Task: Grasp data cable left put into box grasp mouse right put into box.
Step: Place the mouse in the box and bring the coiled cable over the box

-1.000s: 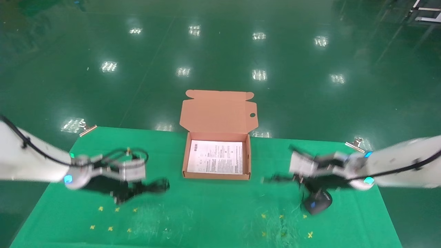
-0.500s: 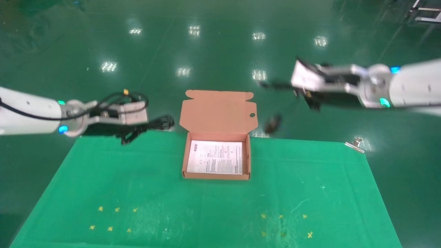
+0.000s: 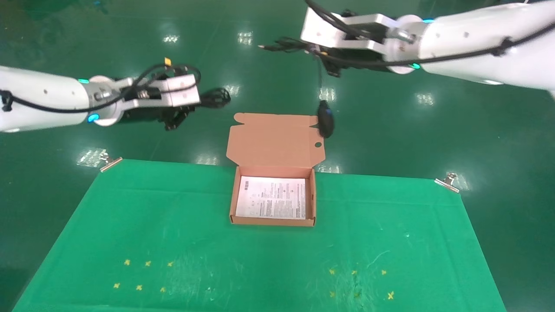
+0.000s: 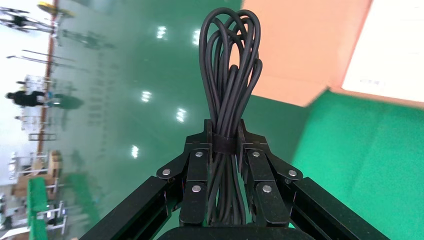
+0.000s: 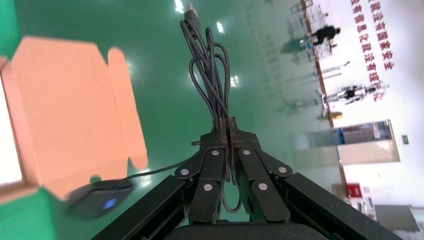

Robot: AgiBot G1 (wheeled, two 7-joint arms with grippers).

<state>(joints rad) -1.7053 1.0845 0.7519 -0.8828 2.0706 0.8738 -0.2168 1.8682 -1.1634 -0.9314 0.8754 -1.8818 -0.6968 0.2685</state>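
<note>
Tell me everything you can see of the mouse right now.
The mouse is small, black and oval, with a blue light on top. It dangles in the air from its thin black cord, in front of the right edge of the box lid, touching nothing else. The right tool is shut on the bundled cord, whose USB plug sticks out beyond it.

Both arms white, smooth rounded shells, thin black cable strapped along the outside. Teal-lit rings at the wrist joints. Silver-grey boxy wrist blocks; the left one has looped black cables and a small yellow tag on top. Left claw black: angled linkage bars, flat finger plates, round silver screw heads at the pivots. Right claw same build, black bars and plates with silver screws. Small dark fastener dots on the white shells.
</note>
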